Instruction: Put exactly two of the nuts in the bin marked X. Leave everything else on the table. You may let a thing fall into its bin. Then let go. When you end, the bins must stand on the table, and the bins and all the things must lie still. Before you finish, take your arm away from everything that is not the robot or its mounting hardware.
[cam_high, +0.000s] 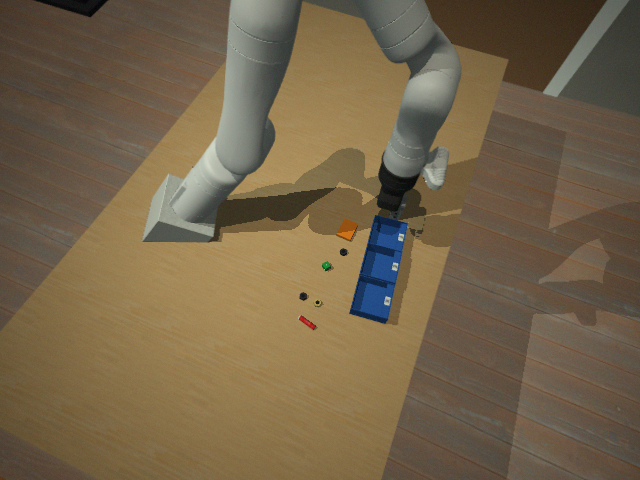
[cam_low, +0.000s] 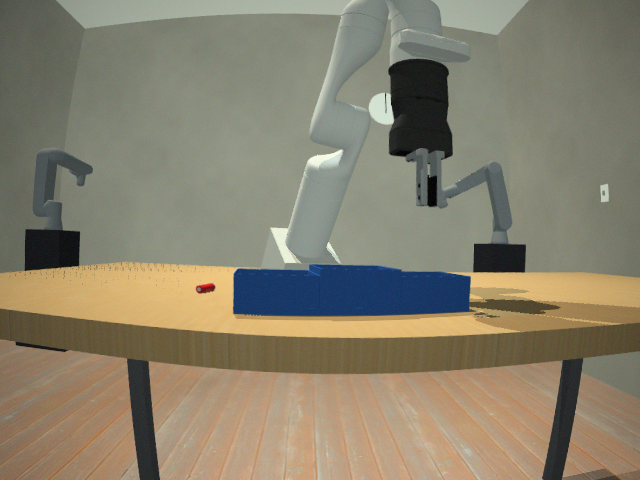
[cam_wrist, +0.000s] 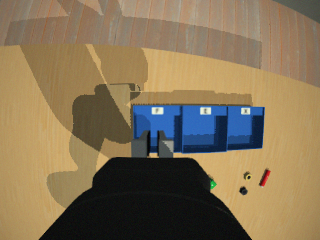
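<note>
My gripper (cam_high: 397, 212) (cam_low: 428, 203) (cam_wrist: 153, 139) is open by a narrow gap, with nothing seen between its fingers. It hangs above the bins at bin F's end, fingers pointing down. Bin X (cam_high: 369, 315) (cam_low: 273, 292) (cam_wrist: 258, 126) is the end bin far from the gripper; no thing shows inside it. A brass nut (cam_high: 317, 302) (cam_wrist: 248, 176) and a dark nut (cam_high: 303, 296) (cam_wrist: 243, 190) lie close together on the table beside bin X. Another dark nut (cam_high: 343, 252) lies beside the middle bin, hidden in the wrist view.
Bin F (cam_high: 372, 232) (cam_wrist: 133, 120) and bin E (cam_high: 364, 263) stand in one row with bin X. A green block (cam_high: 326, 265) (cam_wrist: 213, 184), a red cylinder (cam_high: 307, 322) (cam_low: 205, 287) (cam_wrist: 265, 178) and an orange slab (cam_high: 347, 229) lie on the table on the arm base's side.
</note>
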